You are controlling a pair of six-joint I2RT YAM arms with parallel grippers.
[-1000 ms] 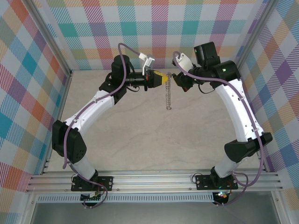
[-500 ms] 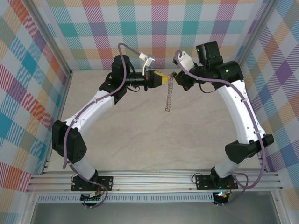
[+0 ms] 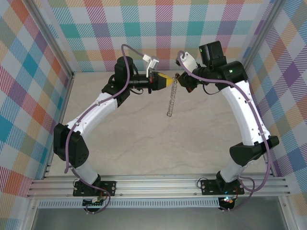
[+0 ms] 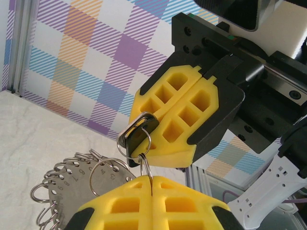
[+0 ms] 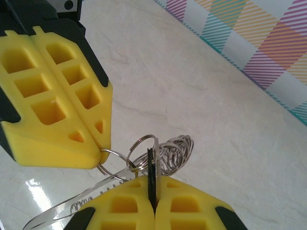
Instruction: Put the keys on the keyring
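Since a second ago, the dangling lower end of the thin grey metal keyring with small loops round its rim has swung toward my left side and a little nearer my bases. My left gripper and right gripper meet tip to tip above the pale marbled tabletop. My right fingers are pressed together on the tiny key with the black plastic head. My left fingers are clamped on a small silver split ring. The keyring hangs just below, beside the key.
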